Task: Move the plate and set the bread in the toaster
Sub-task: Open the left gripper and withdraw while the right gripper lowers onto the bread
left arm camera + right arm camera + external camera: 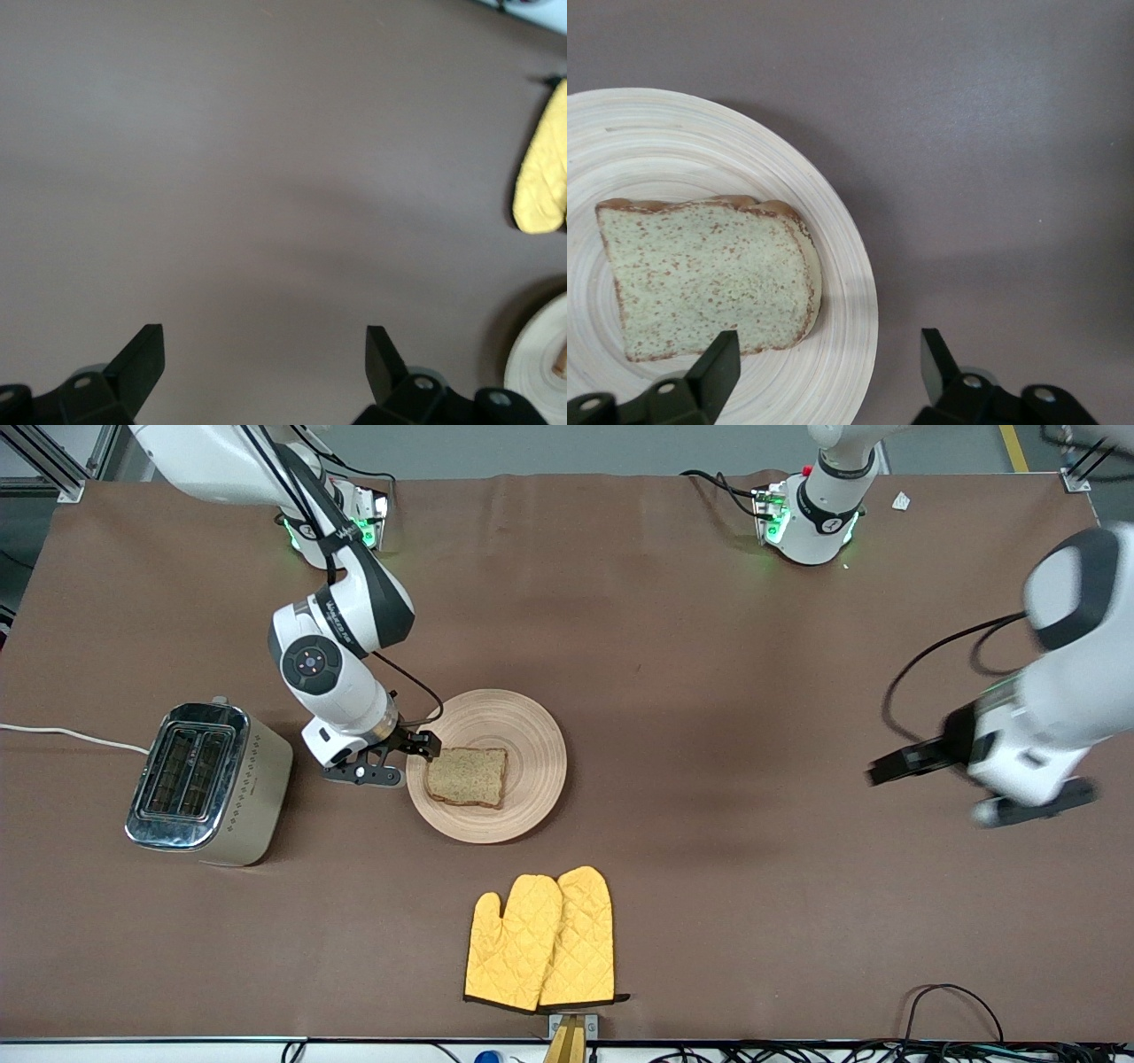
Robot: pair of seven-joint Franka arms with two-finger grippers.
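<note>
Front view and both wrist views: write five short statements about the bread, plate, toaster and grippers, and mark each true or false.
1. The bread lies flat on the plate. True.
2. The toaster already holds a slice in one slot. False: both slots show empty, and the only slice is on the plate.
3. The right gripper is open at the plate's rim toward the toaster. True.
4. The left gripper is shut on the oven mitts. False: it is open over bare table toward the left arm's end, holding nothing.
5. The oven mitts lie nearer to the front camera than the plate. True.
</note>
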